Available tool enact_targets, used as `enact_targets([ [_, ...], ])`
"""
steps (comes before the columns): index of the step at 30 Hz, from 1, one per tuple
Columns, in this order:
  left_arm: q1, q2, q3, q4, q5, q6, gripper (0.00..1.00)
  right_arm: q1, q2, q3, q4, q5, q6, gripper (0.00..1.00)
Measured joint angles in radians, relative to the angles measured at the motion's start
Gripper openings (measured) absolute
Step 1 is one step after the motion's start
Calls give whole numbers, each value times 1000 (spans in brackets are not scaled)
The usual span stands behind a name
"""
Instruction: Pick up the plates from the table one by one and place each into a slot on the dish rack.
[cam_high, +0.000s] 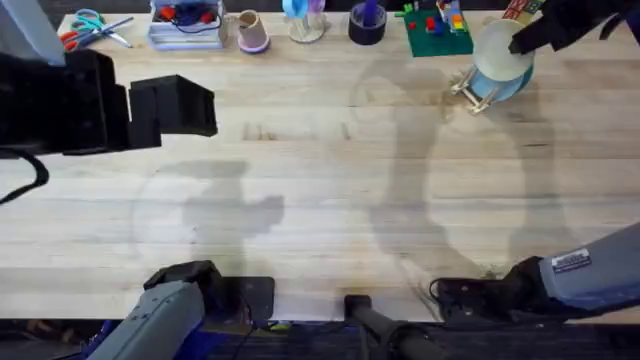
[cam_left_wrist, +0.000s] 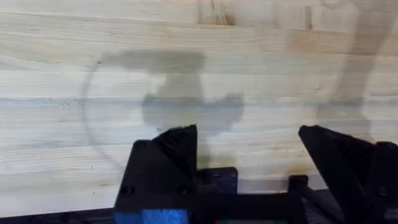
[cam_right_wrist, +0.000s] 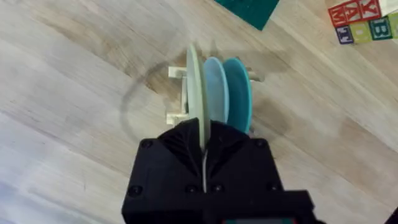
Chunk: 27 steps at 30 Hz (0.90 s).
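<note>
1. The right pincer (cam_right_wrist: 204, 146) clamps the pale yellow-green plate (cam_right_wrist: 194, 93) upright on its edge in the dish rack (cam_right_wrist: 177, 93).
2. Two light blue plates (cam_right_wrist: 233, 93) stand beside it.
3. The left pincer (cam_left_wrist: 249, 149) gapes wide over the bare counter (cam_left_wrist: 186, 50).

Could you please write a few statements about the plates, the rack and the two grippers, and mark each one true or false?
1. The right gripper is shut on the pale yellow-green plate. True.
2. Two blue plates stand on edge in the dish rack. True.
3. The left gripper holds a plate. False: it is open above bare table.
4. The dish rack sits at the near left of the table. False: it is at the far right, beside the green mat.
5. The yellow-green plate lies flat. False: it stands on edge next to the blue plates.
</note>
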Motion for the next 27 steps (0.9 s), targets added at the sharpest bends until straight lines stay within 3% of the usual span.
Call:
enact_targets([
  [27, 0, 0, 0, 0, 0, 0, 994, 0, 43, -99, 60, 0, 0, 28],
])
